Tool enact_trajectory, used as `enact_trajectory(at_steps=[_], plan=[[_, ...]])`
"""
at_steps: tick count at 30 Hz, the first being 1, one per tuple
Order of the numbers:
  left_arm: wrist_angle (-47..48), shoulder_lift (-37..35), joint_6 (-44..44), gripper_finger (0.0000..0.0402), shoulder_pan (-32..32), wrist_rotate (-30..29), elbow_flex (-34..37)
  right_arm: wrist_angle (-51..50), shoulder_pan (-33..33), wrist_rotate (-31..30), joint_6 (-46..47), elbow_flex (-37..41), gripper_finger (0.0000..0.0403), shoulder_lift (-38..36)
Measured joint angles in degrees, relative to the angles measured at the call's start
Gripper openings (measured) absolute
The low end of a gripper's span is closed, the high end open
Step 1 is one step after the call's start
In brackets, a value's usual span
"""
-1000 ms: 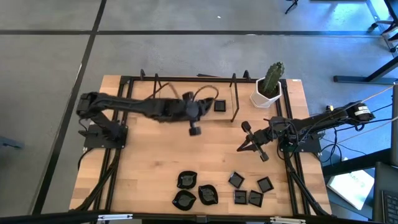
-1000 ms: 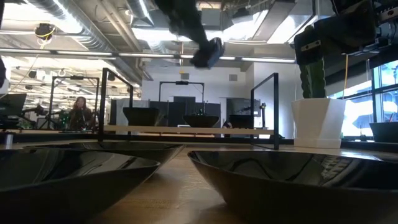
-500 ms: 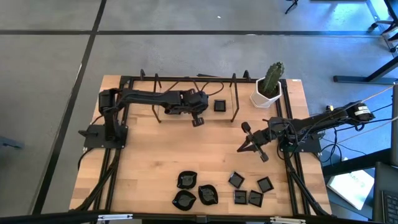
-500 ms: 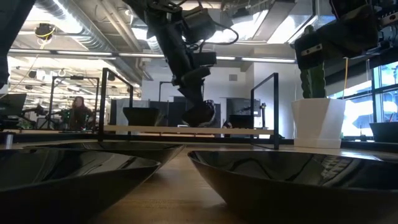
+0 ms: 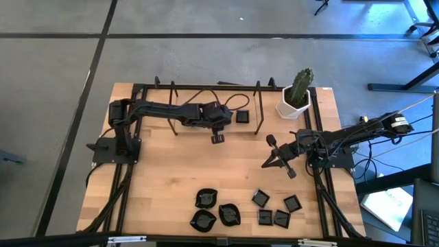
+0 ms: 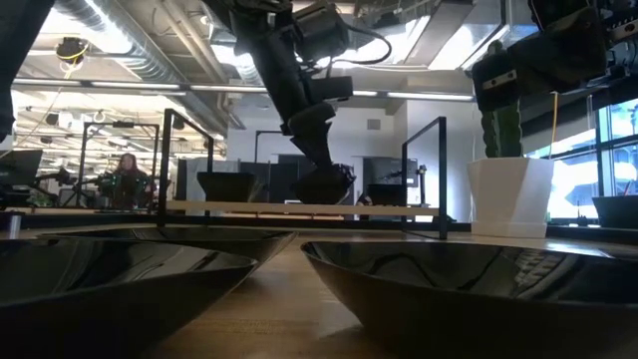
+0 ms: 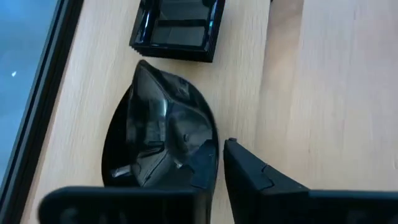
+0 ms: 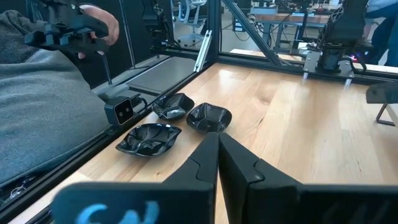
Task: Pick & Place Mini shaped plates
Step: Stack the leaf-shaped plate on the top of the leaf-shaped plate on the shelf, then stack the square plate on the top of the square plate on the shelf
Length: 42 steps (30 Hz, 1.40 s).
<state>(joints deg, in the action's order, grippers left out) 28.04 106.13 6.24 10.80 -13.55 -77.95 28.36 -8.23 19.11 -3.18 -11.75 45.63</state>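
A wavy-rimmed black mini plate (image 7: 158,137) lies on the wood at the far middle of the table. It is just left of a square mini plate (image 7: 177,28) (image 5: 242,116). My left gripper (image 5: 217,137) (image 7: 221,165) is low over the wavy plate, its fingers a narrow gap apart with wood showing between them. My right gripper (image 5: 264,164) (image 8: 217,142) waits shut in the air at the right. More mini plates lie near the front edge, wavy ones (image 5: 206,199) and square ones (image 5: 281,218). My left gripper has one finger (image 7: 202,168) over the wavy plate's near rim (image 7: 205,144); I cannot tell whether it touches. Nothing dark fills the gap between the fingers. They slant down from the table's left side. The plate rests on the wood.
A white pot with a cactus (image 5: 295,101) stands at the far right corner. Black frame rails (image 5: 260,110) run along the table's far part and sides. Two plates (image 6: 478,289) loom in front of the low camera. A person's grey sleeve (image 8: 43,93) shows beyond the near edge.
My left gripper has come down from high above the table's middle to just over the wood beside the far square plate. It has shifted a little toward the far edge and tipped further downward. My right arm has kept still.
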Motion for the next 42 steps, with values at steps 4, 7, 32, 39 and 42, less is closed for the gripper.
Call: enact_trajectory(at_steps=[4,7,32,39,42], plan=[[0.32,-0.28,-0.23,0.0049,-0.21,-0.36,-0.24,-0.02,0.00,0.00,-0.02,0.00,0.0013,0.00],[1.92,-0.28,-0.89,0.0063,-0.21,-0.45,-1.66,-0.03,0.00,0.00,-0.02,0.00,0.0013,0.00],[-2.61,2.89,2.06,0.0039,1.64,3.61,-4.96,-0.72,0.00,0.02,0.00,0.00,0.0013,0.00],[-4.14,5.31,2.51,0.0036,2.66,3.84,-4.92,-0.95,0.00,0.02,0.00,0.00,0.0013,0.00],[-3.81,5.28,3.56,0.0034,2.52,3.86,-5.28,-0.99,0.00,0.01,-0.02,0.00,0.0013,0.00]])
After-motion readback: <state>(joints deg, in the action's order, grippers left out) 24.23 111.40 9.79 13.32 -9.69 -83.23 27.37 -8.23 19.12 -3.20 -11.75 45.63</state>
